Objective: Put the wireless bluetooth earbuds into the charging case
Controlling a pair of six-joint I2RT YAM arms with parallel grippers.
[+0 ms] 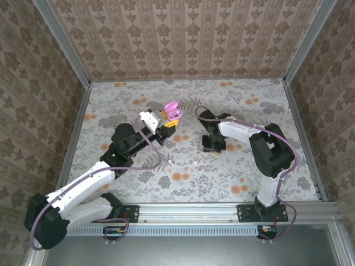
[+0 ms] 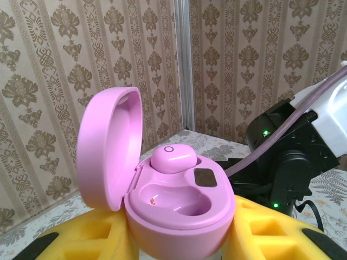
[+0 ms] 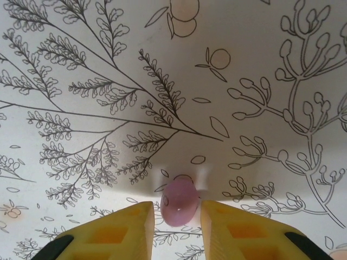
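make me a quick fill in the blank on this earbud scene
The left gripper holds the charging case with its lid ____.
Of its two slots, ____ holds an earbud.
The right gripper straddles a loose earbud lying on the ____.
Missing: open; one; table.

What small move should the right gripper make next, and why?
Probably close the right gripper fully on the small pink plastic earbud: it sits between the yellow fingers with a sliver of gap, and the open pink charging case held by the left gripper has one empty socket.
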